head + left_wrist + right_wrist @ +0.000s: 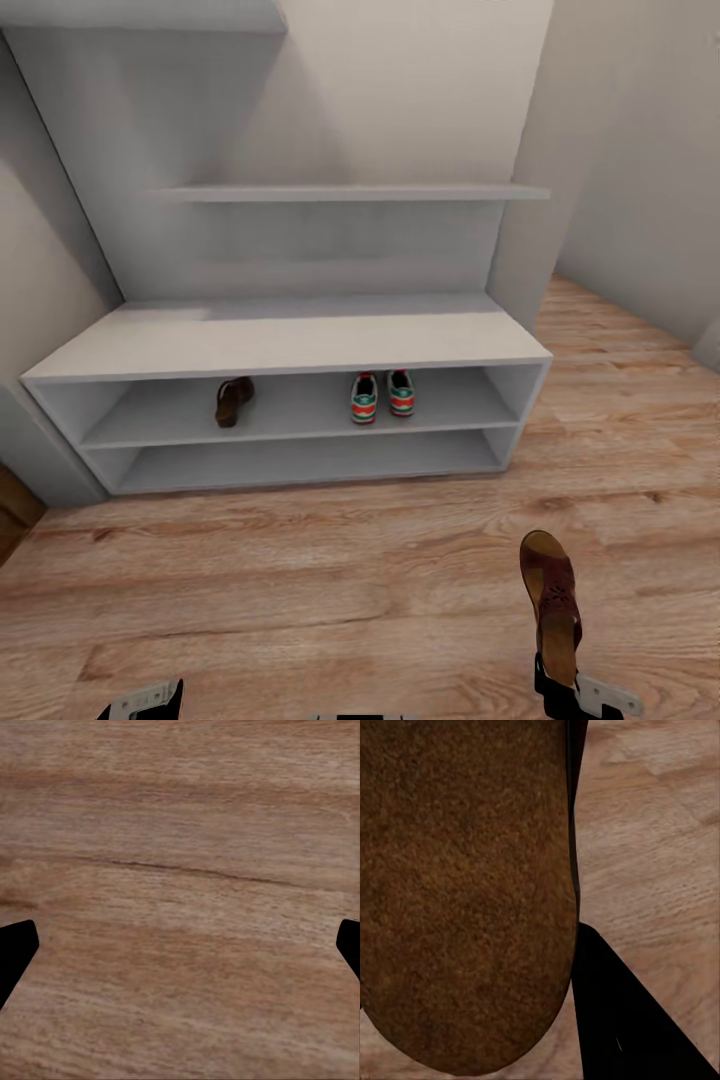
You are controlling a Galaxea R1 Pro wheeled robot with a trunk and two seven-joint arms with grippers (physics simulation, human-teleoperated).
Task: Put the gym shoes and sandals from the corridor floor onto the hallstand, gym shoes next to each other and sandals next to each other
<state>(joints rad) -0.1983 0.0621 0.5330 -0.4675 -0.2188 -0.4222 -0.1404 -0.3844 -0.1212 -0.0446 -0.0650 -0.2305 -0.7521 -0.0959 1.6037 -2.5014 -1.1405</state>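
Holding a brown sandal point(551, 600) in my right gripper point(556, 690), I have its fingers clamped on the heel end, and the toe end points away from me toward the rack point(290, 345). This sandal is up off the floor point(300, 590), near my right side. Up close from my right wrist, the sandal's rough brown sole point(465, 892) sits right in front, with one black finger point(622, 1020) beside it and the wood floor behind. My left gripper point(180, 945) has its fingers wide apart with nothing between them, and it looks straight down at the bare wood planks. The grey rack stands ahead against the wall. On its upper open shelf lies the other sandal point(233, 400), toward the left. The two white shoes point(381, 396) with green and red on them sit on the same shelf, toward the right, side by side and with a small gap between them. The sandal on the shelf is well apart from them. The lower shelf and the wide top of the rack have nothing on them.
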